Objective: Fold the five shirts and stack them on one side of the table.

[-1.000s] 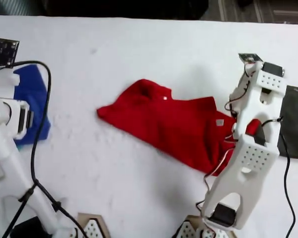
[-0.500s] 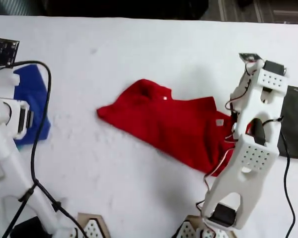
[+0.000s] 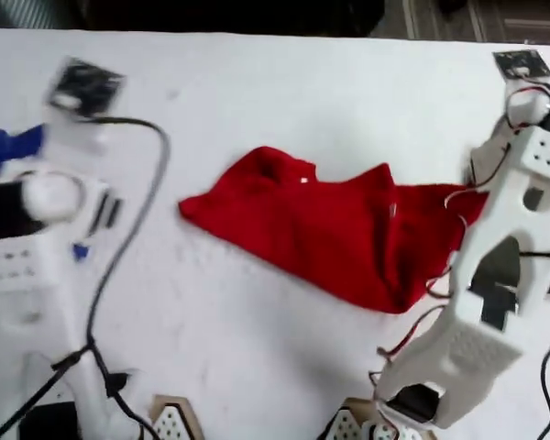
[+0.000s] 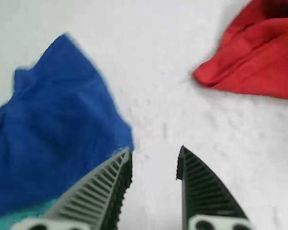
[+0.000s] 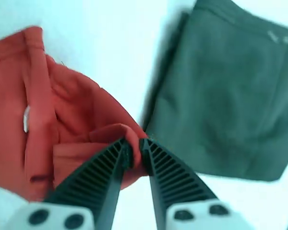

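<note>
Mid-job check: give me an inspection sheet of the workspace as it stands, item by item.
Surface: white table.
Job's things: red shirt crumpled mid-table; blue shirt near the left arm; dark shirt lying flat beside the red one.
Clutter: nothing seen.
Claws: left claw open over the table by the blue shirt; right claw shut on the red shirt's edge.
Cables: black cable on left arm; red wires on right arm.
Surroundings: dark floor past the far edge.

Right gripper holds an edge of the centre shirt — folded shirt lies just beside it on the tabletop. Left gripper over bare tabletop: crumpled shirt just beside one finger, centre shirt ahead — apart.
</note>
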{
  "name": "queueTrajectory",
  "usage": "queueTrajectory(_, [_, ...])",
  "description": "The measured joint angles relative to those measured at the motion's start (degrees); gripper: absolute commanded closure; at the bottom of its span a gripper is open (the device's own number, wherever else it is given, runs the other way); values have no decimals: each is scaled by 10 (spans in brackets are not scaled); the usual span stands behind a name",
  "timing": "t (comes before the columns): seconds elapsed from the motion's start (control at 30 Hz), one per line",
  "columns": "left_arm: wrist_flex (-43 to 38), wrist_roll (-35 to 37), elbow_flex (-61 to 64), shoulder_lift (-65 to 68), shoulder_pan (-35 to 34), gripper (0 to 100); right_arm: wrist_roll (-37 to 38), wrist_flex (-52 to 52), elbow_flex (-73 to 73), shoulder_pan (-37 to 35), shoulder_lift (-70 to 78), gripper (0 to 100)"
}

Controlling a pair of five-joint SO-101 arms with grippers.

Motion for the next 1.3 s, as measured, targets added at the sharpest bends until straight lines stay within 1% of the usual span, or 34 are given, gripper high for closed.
queueTrajectory(0.1, [-62,0,58,7,60,830,0,0,75,13,-51,981])
queueTrajectory(0.2, [-116,0,94,60,100,828,0,0,149,23,-80,981])
queueTrajectory(0.27, [-129,0,92,111,127,828,0,-5,190,31,-90,981])
queueTrajectory(0.37, [-134,0,55,194,164,826,0,-19,236,44,-94,980])
queueTrajectory(0.43, [-134,0,11,252,186,814,-1,-21,249,47,-94,980])
queueTrajectory(0.5, [-126,4,-40,309,210,775,-1,-25,251,47,-95,980])
queueTrajectory(0.6, [-100,42,-126,399,239,737,-1,-24,253,47,-95,980])
queueTrajectory(0.73, [-63,89,-258,517,273,736,-1,-24,253,47,-95,980])
queueTrajectory(0.93, [-20,112,-466,689,328,736,-1,-24,255,47,-95,980])
queueTrajectory(1.13, [-14,200,-676,827,360,736,-1,-24,255,47,-95,980])
queueTrajectory(1.23, [-10,220,-762,885,373,736,-1,-24,255,47,-95,980])
queueTrajectory(1.3, [1,222,-797,920,380,746,-1,-24,255,47,-95,980])
